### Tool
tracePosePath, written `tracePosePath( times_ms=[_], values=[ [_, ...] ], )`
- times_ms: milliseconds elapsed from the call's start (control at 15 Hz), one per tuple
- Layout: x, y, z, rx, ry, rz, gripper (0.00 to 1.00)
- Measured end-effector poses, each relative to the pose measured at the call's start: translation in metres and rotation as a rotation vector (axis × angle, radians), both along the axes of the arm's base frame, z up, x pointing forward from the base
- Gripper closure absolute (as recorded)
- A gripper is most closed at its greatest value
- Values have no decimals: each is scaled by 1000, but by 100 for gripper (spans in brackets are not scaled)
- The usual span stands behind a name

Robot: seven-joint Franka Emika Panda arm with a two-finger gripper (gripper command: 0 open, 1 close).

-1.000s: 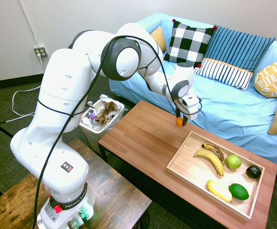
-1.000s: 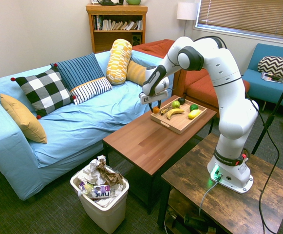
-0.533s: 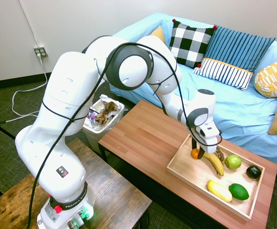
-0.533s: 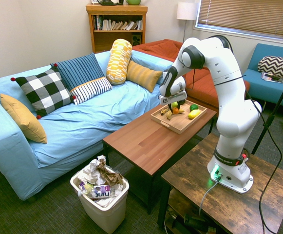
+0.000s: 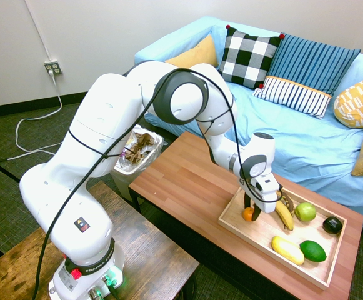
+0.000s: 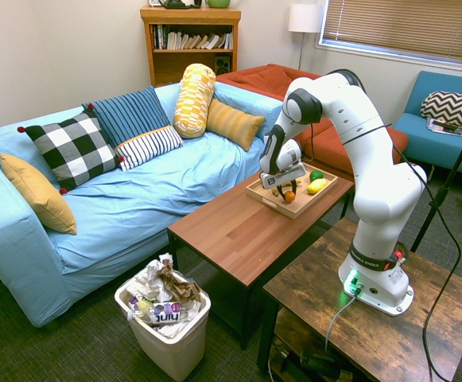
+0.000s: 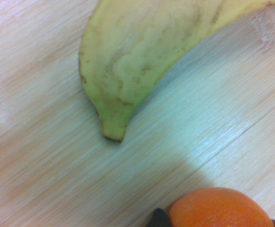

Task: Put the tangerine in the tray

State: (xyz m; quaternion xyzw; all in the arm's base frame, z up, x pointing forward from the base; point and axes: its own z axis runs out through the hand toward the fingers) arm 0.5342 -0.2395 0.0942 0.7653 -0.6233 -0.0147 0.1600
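Wrist view shows no readable writing; end effector pinches tangerine over tray.

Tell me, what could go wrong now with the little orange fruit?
The gripper is shut on the tangerine, low over the tray. Let go from there, it might roll into the banana close beside it. It also hangs near the tray's rim, so it could perhaps bounce out onto the table.

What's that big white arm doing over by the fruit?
It is putting a tangerine into the wooden tray on the coffee table. Its gripper is shut on the tangerine, held low over the tray's near corner, next to a banana. It has not let go yet.
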Motion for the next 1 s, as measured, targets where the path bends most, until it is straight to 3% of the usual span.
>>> tracePosePath(
  times_ms=[667,1000],
  values=[
    [-4,-7,1,6,-13,-4,0],
    [-5,-3,38,21,-79,5,0]
  ],
)
